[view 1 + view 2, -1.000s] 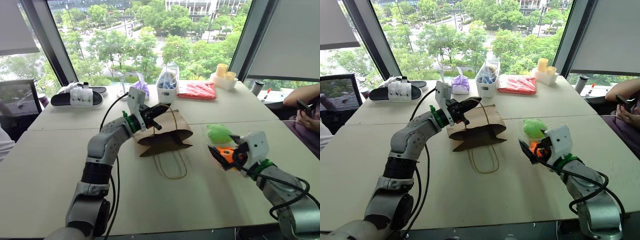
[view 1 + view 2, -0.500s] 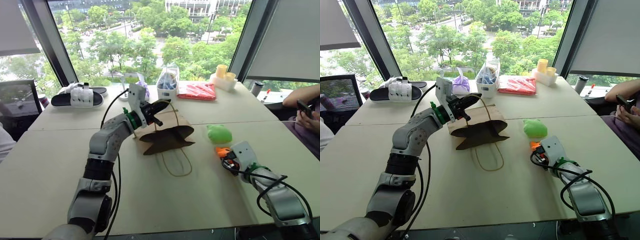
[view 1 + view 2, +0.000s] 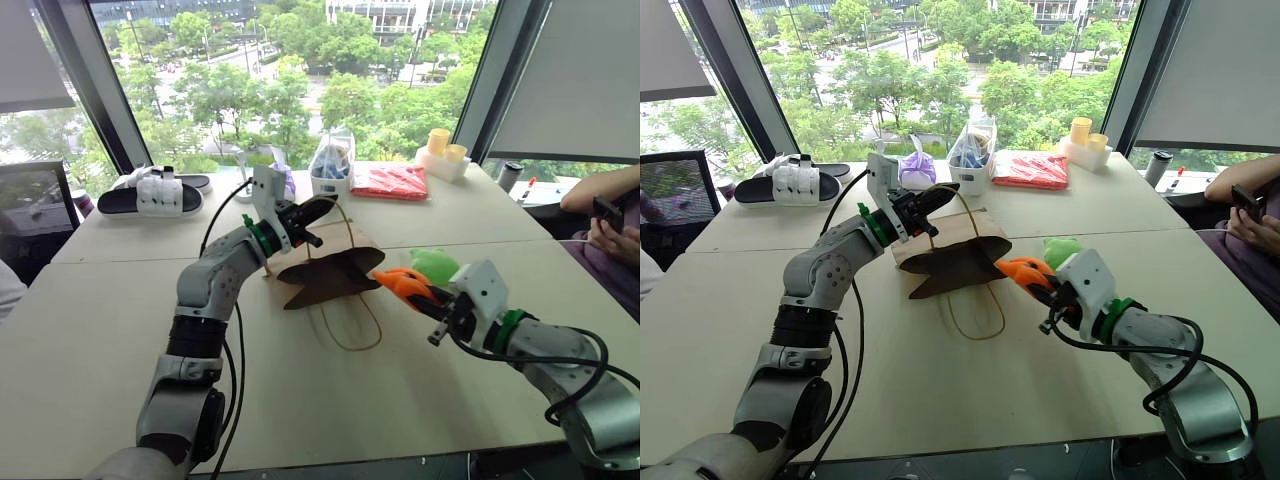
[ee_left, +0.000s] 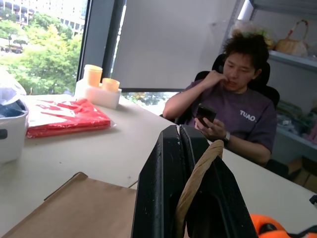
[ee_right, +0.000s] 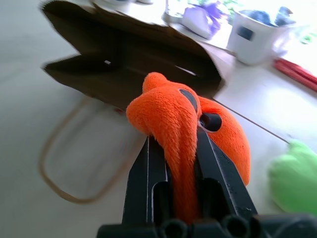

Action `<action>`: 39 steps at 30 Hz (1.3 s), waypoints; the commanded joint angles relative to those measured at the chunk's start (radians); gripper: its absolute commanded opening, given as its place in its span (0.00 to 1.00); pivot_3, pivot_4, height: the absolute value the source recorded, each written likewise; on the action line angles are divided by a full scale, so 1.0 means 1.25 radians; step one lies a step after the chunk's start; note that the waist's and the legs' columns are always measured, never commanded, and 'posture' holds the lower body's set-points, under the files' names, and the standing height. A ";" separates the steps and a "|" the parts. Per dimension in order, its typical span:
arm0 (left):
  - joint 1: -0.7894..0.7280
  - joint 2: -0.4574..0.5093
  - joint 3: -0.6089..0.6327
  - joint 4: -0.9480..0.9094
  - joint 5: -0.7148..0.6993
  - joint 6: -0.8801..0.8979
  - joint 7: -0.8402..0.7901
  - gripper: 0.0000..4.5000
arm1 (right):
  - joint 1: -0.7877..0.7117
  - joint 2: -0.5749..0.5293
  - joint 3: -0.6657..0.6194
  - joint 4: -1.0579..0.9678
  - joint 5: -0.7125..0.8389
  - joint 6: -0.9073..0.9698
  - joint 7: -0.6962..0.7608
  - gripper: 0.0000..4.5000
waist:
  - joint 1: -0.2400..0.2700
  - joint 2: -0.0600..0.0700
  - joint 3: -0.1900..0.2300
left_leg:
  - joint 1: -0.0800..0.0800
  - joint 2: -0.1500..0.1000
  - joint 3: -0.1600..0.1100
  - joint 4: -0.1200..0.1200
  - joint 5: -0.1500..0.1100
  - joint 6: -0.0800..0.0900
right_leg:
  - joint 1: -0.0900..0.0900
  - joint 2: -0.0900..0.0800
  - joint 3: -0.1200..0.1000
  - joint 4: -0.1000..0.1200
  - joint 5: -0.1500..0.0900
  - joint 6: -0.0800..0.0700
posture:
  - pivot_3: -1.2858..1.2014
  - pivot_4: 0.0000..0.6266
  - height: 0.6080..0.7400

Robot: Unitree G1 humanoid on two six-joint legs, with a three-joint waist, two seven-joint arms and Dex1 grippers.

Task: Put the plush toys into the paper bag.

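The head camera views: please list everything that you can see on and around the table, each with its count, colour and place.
paper bag: 1, brown, table centre, mouth open toward the right gripper
orange plush toy: 1, orange, held in front of the bag's mouth
green plush toy: 1, light green, on the table just beyond the right gripper
red packet: 1, red, far side
white tub: 1, white, blue contents, far side
purple pouch: 1, purple, beside the tub
slippers: black and white, far left
yellow cups: 2, far right
person: 1, right edge, holding a phone
left gripper: jaws shut on the bag's twine handle
right gripper: jaws shut on the orange toy
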 commanded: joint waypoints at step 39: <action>-0.042 -0.049 0.100 -0.041 -0.120 0.082 0.148 0.00 | -0.187 0.193 0.086 0.191 -0.092 -0.136 0.000 0.99 | -0.001 0.000 0.000 | -0.003 -0.001 0.001 -0.001 0.003 -0.005 | -0.005 -0.001 0.000 0.001 0.000 -0.001 | 0.52 0.24 1.00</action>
